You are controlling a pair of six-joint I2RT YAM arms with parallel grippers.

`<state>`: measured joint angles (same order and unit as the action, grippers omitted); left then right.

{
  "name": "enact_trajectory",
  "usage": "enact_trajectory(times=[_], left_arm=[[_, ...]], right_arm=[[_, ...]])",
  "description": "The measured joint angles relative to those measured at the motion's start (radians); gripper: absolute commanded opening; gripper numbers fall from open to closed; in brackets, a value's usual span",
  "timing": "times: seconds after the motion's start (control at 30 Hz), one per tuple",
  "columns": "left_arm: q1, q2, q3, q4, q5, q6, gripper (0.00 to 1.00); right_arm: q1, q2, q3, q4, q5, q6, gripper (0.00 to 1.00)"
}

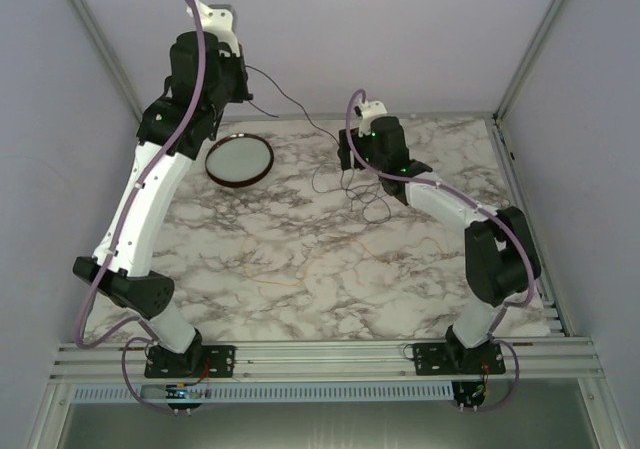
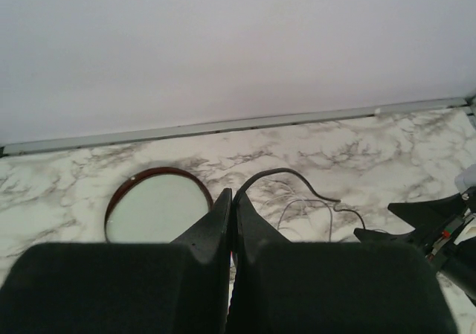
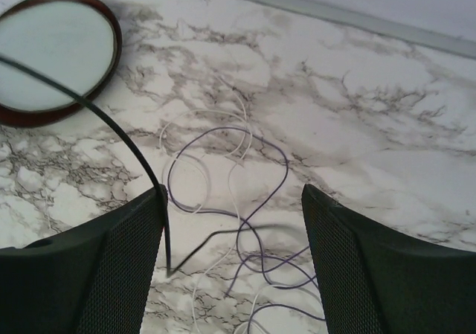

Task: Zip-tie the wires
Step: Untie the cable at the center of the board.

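No legible text anywhere — no labels or numbers

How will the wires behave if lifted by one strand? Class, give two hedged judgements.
Probably floppy: the wires lie in loose loops, and one dark strand curves slackly from the shut left gripper. Likely light but tangle-prone: the loops cross, so lifting one may drag others.
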<state>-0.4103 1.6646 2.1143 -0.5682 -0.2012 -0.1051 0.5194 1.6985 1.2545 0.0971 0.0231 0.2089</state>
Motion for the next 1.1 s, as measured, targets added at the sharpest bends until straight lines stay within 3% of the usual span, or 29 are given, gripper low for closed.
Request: enact_trajectory(times=[0.2,0.6,0.83,1.1], left_arm=[[0.014,-0.002,0.006,-0.058,-0.084,0.012,0.0],[0.034,-0.002,0.011,-0.11,-0.123,0.031,0.0],[0.035,0.001,0.011,-0.111,-0.123,0.031,0.0],[0.072,0.005,0.072,-0.153,-0.121,0.031,0.0]], right_arm=[[0.0,0.067,0.01,-0.056,-0.011,0.019,0.78],[0.0,-0.025,-0.04,-0.069,-0.031,0.025,0.81],[0.0,0.023,-0.063,-0.055,-0.069,0.018,0.57],[-0.001,0.116,-0.058,-0.03,-0.058,0.019,0.39]])
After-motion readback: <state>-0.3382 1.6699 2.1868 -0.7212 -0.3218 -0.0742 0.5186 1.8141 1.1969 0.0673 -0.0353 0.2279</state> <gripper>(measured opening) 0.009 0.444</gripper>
